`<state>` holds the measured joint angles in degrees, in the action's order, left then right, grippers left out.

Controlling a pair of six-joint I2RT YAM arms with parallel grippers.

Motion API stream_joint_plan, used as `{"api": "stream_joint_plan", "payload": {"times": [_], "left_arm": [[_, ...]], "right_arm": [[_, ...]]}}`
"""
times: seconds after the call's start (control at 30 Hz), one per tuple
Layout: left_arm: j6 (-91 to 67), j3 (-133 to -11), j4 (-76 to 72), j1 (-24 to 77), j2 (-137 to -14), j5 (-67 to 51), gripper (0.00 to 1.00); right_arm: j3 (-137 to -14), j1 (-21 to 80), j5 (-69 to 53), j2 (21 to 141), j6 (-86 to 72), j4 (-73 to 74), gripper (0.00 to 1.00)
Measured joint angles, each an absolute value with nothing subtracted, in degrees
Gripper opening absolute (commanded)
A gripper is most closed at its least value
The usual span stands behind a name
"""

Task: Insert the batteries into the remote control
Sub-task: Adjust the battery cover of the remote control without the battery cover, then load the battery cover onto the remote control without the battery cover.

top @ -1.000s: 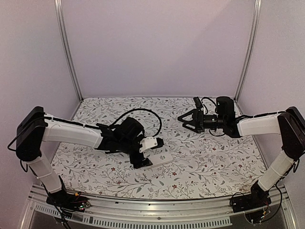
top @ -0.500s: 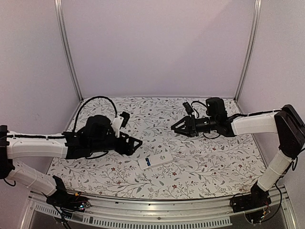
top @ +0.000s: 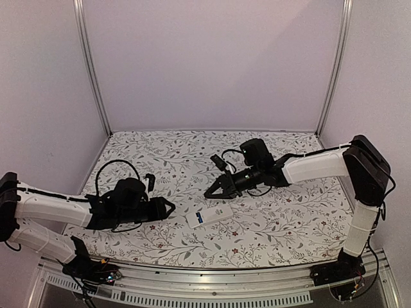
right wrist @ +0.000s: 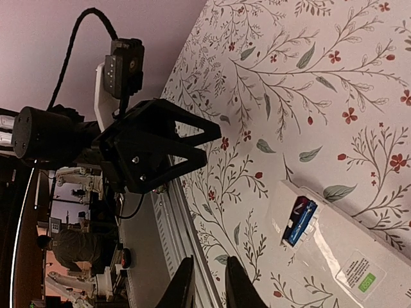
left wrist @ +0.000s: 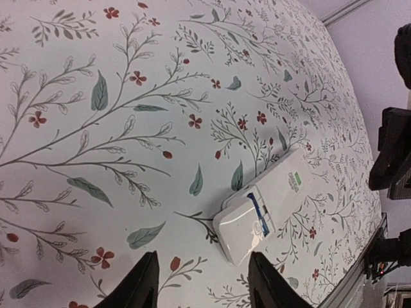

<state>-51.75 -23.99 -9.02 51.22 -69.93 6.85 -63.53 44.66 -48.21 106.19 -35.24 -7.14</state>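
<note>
The remote control [top: 209, 215] lies face down on the floral table, its back with a green label showing. In its open compartment sits a blue battery [right wrist: 299, 222] [left wrist: 259, 211], with a darker shape beside it. My left gripper [top: 169, 206] hovers low, left of the remote, jaws partly apart and empty. In the left wrist view, the remote's near end [left wrist: 244, 234] lies just ahead of the left gripper [left wrist: 202, 256]. My right gripper [top: 208, 193] hangs just above the remote's far left corner. Its fingers [right wrist: 185, 282] are nearly together and hold nothing.
Metal frame posts [top: 90, 64] stand at the back corners, and an aluminium rail [top: 212, 282] runs along the near edge. The left gripper [right wrist: 160, 147] shows in the right wrist view, facing the remote from the other side.
The left arm has drawn back to the left and stayed low, its jaws narrowing. The right arm has swung left and down towards the remote, closing its jaws.
</note>
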Motion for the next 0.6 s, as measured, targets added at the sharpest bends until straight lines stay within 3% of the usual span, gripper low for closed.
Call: {"api": "stream_joint_plan", "payload": {"times": [0.23,0.6], "left_arm": [[-55.8,-23.9,-13.6,51.9,-79.4,5.6,0.34],[-58.2,-24.1,-23.5,53.1,-88.8,1.6,0.30]], "right_arm": [[-68.4,48.4,-48.9,110.6,-34.6,-3.5,0.10],[-72.0,51.9,-49.0,116.5,-33.6,1.3,0.07]]}}
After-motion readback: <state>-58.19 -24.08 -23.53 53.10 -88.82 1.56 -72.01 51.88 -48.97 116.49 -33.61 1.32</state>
